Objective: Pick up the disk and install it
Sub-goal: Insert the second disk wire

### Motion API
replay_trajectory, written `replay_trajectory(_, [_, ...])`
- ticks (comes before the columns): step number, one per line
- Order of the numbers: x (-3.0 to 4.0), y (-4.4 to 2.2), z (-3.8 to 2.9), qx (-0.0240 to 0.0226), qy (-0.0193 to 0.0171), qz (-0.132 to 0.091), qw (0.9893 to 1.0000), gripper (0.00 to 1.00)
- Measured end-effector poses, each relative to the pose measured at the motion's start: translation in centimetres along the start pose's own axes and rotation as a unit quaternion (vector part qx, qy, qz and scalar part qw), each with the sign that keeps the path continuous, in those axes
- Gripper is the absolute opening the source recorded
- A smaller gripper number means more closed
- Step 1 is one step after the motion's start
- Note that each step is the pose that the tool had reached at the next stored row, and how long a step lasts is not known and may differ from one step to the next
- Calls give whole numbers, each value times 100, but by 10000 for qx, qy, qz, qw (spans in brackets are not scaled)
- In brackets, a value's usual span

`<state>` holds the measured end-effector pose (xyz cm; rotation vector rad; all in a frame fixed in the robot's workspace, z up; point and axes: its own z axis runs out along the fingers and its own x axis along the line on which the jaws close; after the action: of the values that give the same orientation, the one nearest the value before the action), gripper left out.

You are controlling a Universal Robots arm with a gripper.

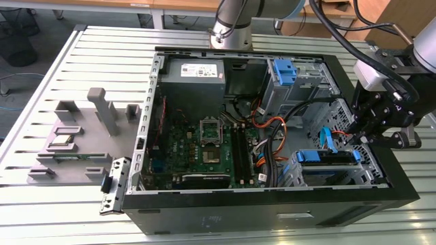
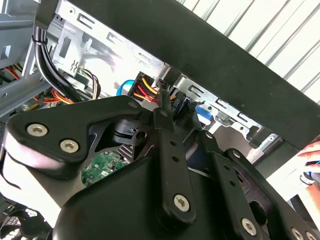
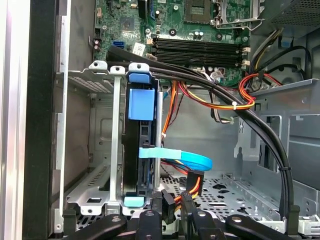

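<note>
The disk [image 1: 328,156], in its blue carrier, lies seated in the lower grey drive cage [image 1: 354,176] at the corner of the open computer case on the exterior view's right. In the first wrist view the disk [image 3: 141,104] stands edge-on in the cage slot with its blue handle facing the camera. My gripper [image 1: 364,135] hangs just above the cage's outer end, close to the case wall. A blue data cable [image 3: 185,159] and a plug with orange, yellow and red wires [image 3: 194,186] sit right in front of my gripper [image 3: 172,217], which holds no disk.
A thick black cable bundle [image 3: 240,115] crosses the case beside the cage. The green motherboard [image 1: 204,143], the power supply [image 1: 194,71] and an upper cage with a blue bracket [image 1: 285,71] are inside. A grey parts fixture [image 1: 75,138] stands outside. A person's hand [image 2: 311,157] is near the case.
</note>
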<state>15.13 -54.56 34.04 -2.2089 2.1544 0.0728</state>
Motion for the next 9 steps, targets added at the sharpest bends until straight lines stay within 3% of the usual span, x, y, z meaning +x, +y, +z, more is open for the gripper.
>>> replay_trajectory(7, [0,0,1,0,0,0,10000,29])
replay_trajectory(9, [0,1,1,0,0,0,10000,22])
